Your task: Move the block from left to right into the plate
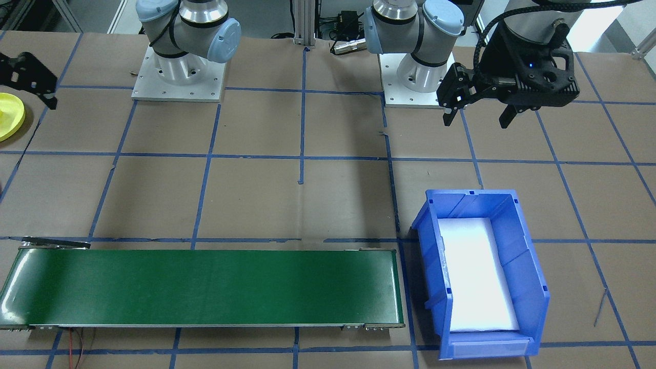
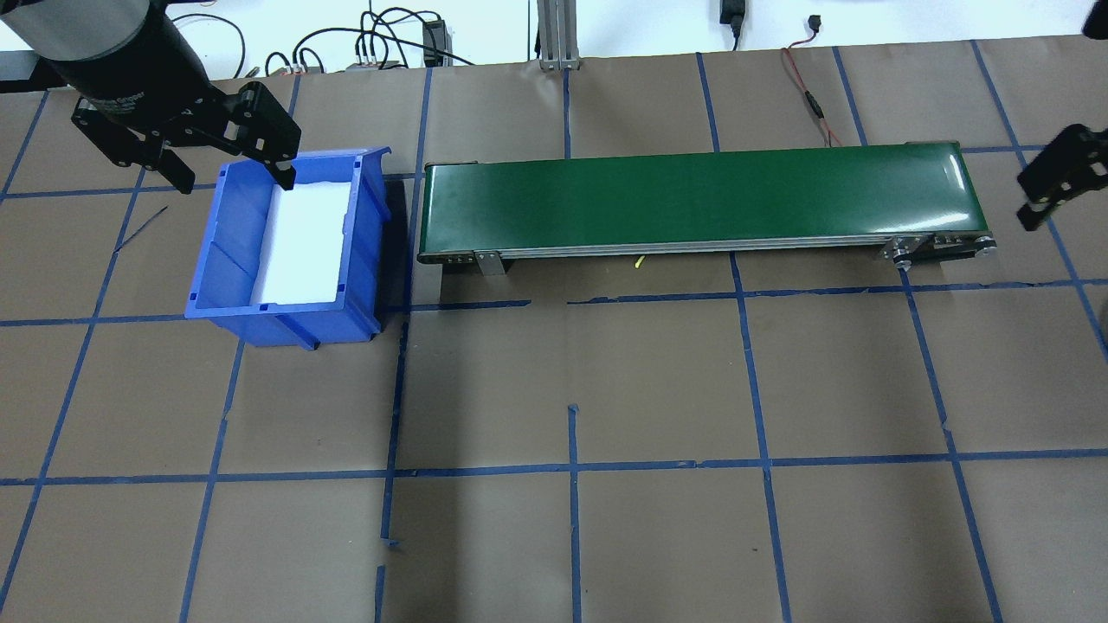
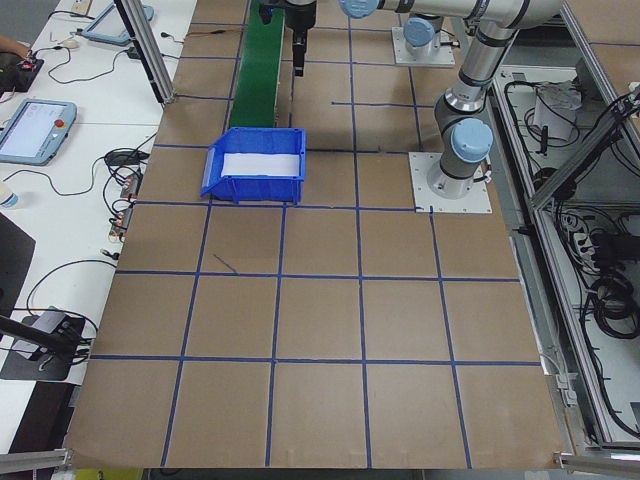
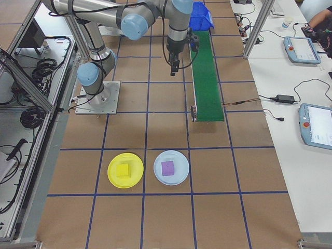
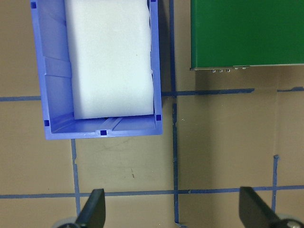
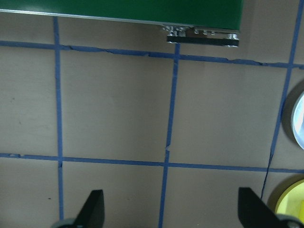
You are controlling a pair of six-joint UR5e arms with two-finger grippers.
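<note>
Yellow block (image 4: pixel 123 170) sits on yellow plate (image 4: pixel 125 169), right end of surface | purple block (image 4: pixel 167 167) on white plate (image 4: pixel 171 167) beside | left end effector (image 5: pixel 172 209) released near blue bin (image 2: pixel 290 247) | right end effector (image 6: pixel 170 209) released, empty

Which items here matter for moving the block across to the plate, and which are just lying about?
Belongs to the job:
flat round yellow plate
small yellow cube, already on it
left gripper, open
right gripper, open
long green conveyor belt
blue rectangular plastic bin

Lying about:
pale blue round plate
small purple cube
</note>
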